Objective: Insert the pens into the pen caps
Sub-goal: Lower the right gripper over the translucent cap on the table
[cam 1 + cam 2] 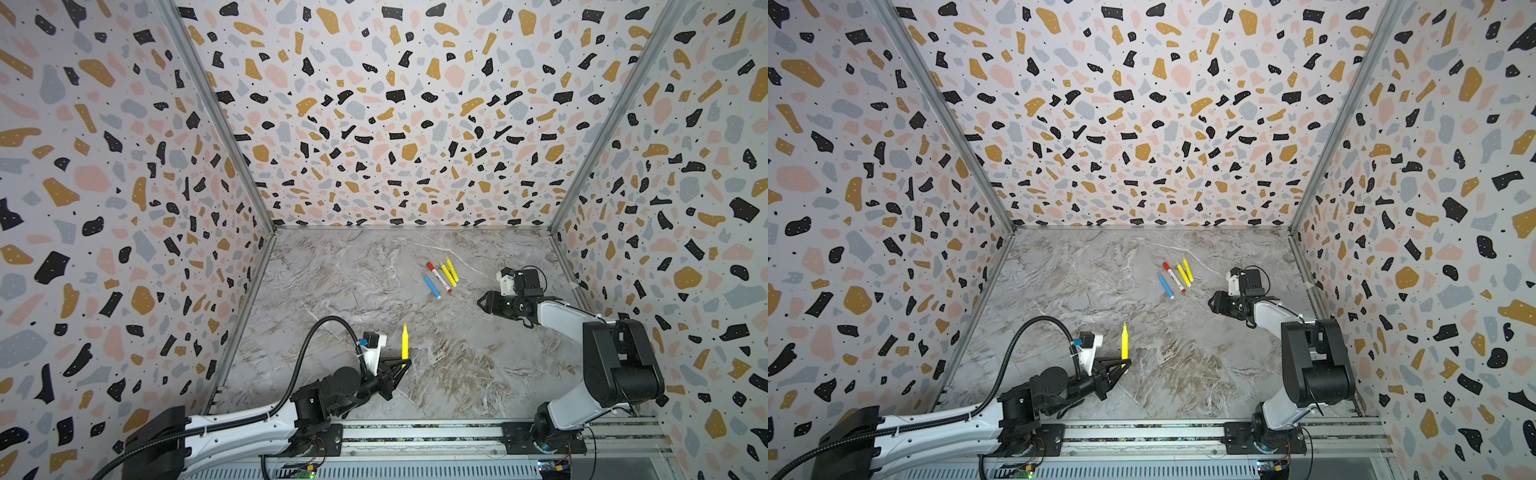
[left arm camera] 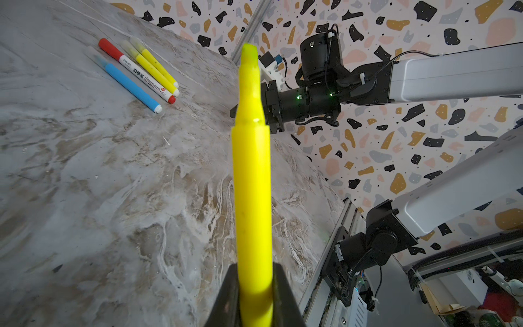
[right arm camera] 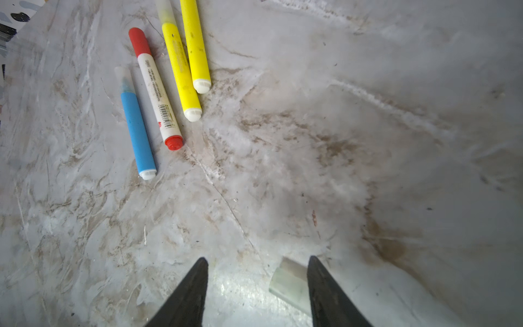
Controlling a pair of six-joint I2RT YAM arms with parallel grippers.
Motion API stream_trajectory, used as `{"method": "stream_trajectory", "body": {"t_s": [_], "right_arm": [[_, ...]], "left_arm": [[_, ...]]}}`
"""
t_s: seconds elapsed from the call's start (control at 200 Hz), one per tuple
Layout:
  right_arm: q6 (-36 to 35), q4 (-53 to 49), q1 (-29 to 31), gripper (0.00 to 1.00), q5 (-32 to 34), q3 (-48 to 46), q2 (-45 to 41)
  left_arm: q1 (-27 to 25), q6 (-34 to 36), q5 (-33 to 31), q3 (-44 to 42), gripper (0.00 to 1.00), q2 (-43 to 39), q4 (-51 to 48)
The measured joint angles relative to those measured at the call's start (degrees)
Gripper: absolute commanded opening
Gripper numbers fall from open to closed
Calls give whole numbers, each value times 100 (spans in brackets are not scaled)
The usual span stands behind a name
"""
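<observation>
Left gripper [image 1: 405, 362] is clamped tight on the butt end of a yellow pen [image 1: 404, 340], near the front of the marble table [image 1: 332, 282], with the bare tip sticking out away from the fingers. Right gripper [image 3: 257, 259] has its jaws well apart and grips nothing. Only the right wrist view shows a clear cap [image 3: 288, 283] lying on the table between those fingers, right against one of them; in both top views it cannot be made out. Four other pens [image 1: 441, 276] lie side by side further back, apart from both grippers.
</observation>
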Motion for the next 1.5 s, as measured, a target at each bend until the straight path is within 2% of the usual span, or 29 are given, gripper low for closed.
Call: {"method": "stream_trajectory", "body": {"t_s": [0.786, 0.921, 1.176, 1.292, 1.502], "right_arm": [[9, 376, 26, 55, -107, -623, -74], [168, 361, 249, 55, -127, -872, -343], [730, 409, 1054, 55, -149, -1456, -1117], [726, 225, 1110, 56, -48, -1198, -1198], [343, -173, 905, 56, 157, 101, -953]], "left_arm": [[0, 0, -111, -55, 0, -129, -216], [0, 0, -133, -55, 0, -153, -275], [0, 0, -175, -55, 0, -181, -306], [0, 2, -177, -55, 0, -262, -352], [0, 0, -225, -55, 0, -605, -555]]}}
